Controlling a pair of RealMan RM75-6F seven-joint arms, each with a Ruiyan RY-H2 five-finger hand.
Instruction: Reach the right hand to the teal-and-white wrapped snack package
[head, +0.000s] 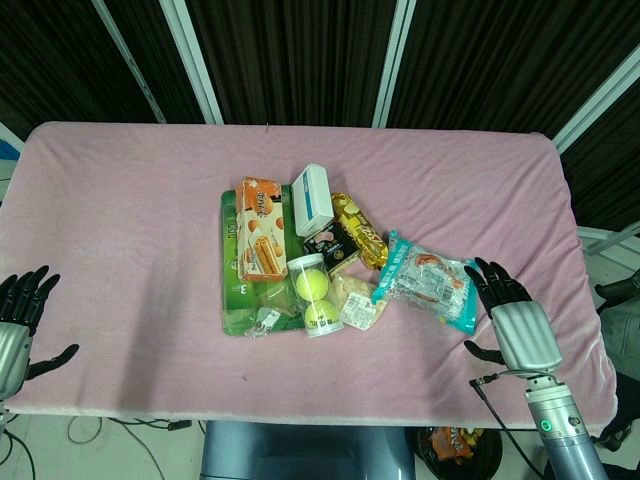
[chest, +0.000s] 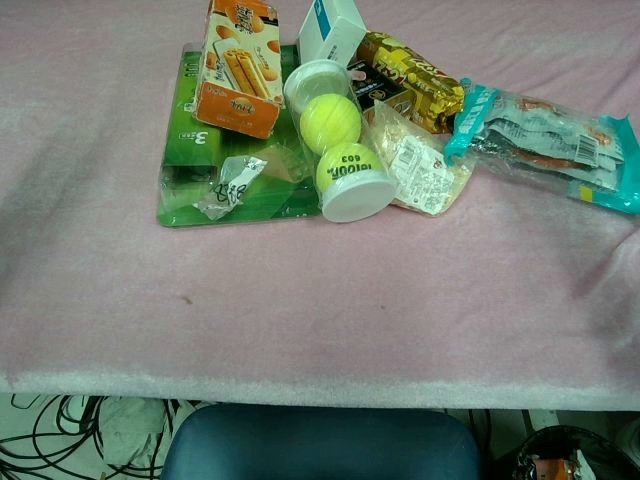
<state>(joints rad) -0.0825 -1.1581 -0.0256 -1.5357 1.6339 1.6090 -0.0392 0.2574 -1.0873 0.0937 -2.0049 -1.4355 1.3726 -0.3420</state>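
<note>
The teal-and-white snack package (head: 428, 280) lies flat on the pink cloth, right of the pile; in the chest view the package (chest: 545, 143) sits at the upper right. My right hand (head: 513, 315) hovers just right of it, fingers spread and pointing away from me, fingertips beside the package's right end, holding nothing. Whether it touches the wrapper I cannot tell. My left hand (head: 20, 320) hangs at the table's left front edge, fingers apart and empty. Neither hand shows in the chest view.
A pile sits mid-table: a green flat pack (head: 245, 270), an orange biscuit box (head: 262, 228), a white-blue box (head: 312, 198), a gold wrapped snack (head: 360, 230), a clear tube of tennis balls (head: 314, 295), and a small clear bag (head: 358, 300). Table front edge (chest: 320, 390) is near.
</note>
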